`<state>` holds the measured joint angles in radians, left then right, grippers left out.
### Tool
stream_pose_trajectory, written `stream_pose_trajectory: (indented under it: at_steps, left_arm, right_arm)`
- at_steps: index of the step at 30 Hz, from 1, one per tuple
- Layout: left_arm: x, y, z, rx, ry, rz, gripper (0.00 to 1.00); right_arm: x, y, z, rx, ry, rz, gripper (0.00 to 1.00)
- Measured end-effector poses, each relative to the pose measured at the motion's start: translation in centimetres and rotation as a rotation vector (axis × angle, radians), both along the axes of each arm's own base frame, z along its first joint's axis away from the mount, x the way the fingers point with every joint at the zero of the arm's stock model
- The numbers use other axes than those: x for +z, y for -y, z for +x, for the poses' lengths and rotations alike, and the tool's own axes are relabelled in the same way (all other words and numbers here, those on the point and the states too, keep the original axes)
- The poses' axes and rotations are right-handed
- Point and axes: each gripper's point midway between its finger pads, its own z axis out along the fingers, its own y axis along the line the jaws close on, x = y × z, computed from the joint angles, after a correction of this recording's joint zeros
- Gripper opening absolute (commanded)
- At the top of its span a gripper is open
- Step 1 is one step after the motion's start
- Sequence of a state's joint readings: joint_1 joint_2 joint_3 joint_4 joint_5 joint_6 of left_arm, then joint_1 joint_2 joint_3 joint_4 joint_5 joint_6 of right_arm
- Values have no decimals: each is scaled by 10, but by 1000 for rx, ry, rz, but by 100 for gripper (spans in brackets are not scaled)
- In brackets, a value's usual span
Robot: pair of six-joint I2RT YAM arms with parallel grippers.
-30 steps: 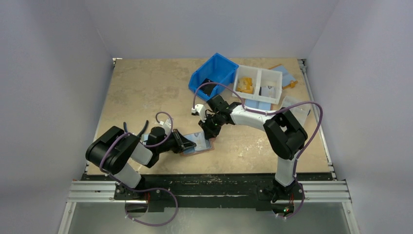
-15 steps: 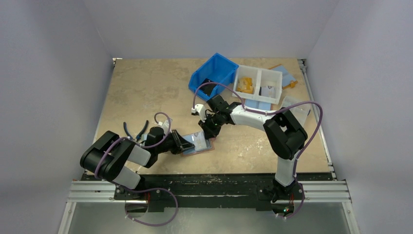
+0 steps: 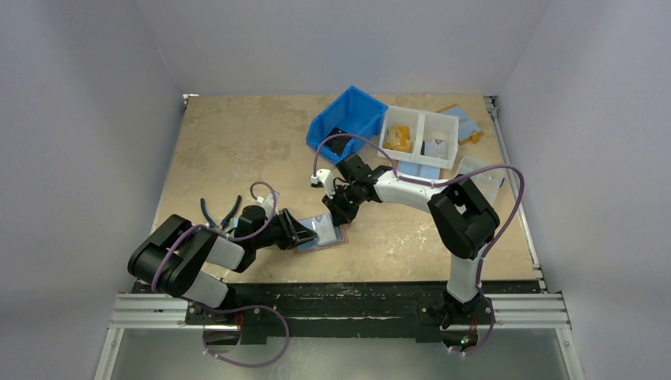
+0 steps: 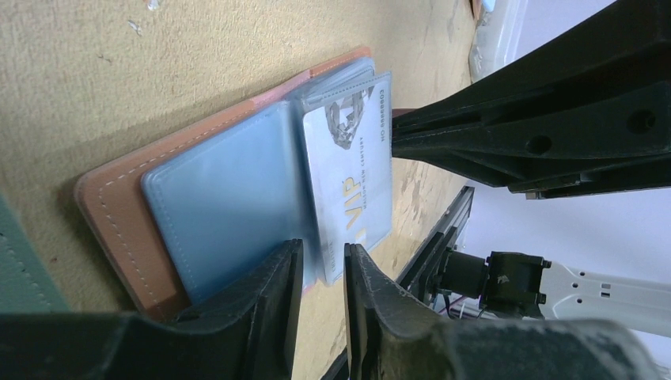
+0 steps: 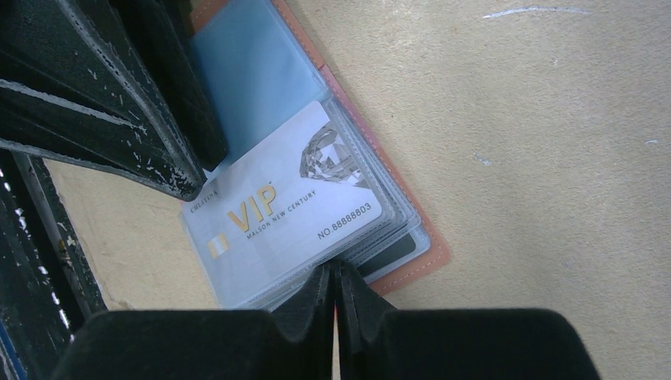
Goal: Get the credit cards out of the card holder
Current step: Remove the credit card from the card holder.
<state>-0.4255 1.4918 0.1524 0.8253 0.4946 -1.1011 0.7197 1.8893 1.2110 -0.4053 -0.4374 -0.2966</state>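
The card holder [image 3: 326,234] lies open on the table, salmon-brown outside [image 5: 411,237] and light blue inside [image 4: 229,190]. A silver VIP card [image 5: 293,206] lies inside its top clear sleeve, also visible in the left wrist view [image 4: 348,174]. My left gripper [image 3: 307,232] is at the holder's left edge. Its jaws are slightly open [image 4: 323,265], with the card's end lying in the gap. My right gripper [image 3: 340,215] is shut [image 5: 334,273], and its tips rest on the edge of the clear sleeves.
A blue bin [image 3: 348,123] and a white divided tray [image 3: 419,136] stand at the back. A flat blue-lined folder [image 3: 463,120] lies behind the tray. Blue-handled pliers [image 3: 220,212] lie behind my left arm.
My left arm's elbow has swung left and lower, uncovering more of the pliers, while its gripper stays at the holder. The right arm has not moved.
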Motion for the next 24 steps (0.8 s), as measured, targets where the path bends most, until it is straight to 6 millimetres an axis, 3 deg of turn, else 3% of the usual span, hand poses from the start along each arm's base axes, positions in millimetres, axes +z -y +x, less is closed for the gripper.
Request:
stream_pose_trajectory:
  at_steps: [5, 9, 13, 24]
  left_arm:
    - [-1, 2, 3, 7, -16, -5, 29]
    - [-3, 4, 7, 21, -33, -24, 23]
    - [-6, 8, 9, 32, -53, -31, 0]
    - [-2, 6, 10, 40, -41, -29, 0]
  right_arm:
    - [0, 0, 0, 1, -1, 1, 12]
    - [0, 0, 0, 1, -1, 1, 12]
    - [0, 0, 0, 2, -1, 2, 12]
    - [-1, 1, 1, 0, 2, -2, 12]
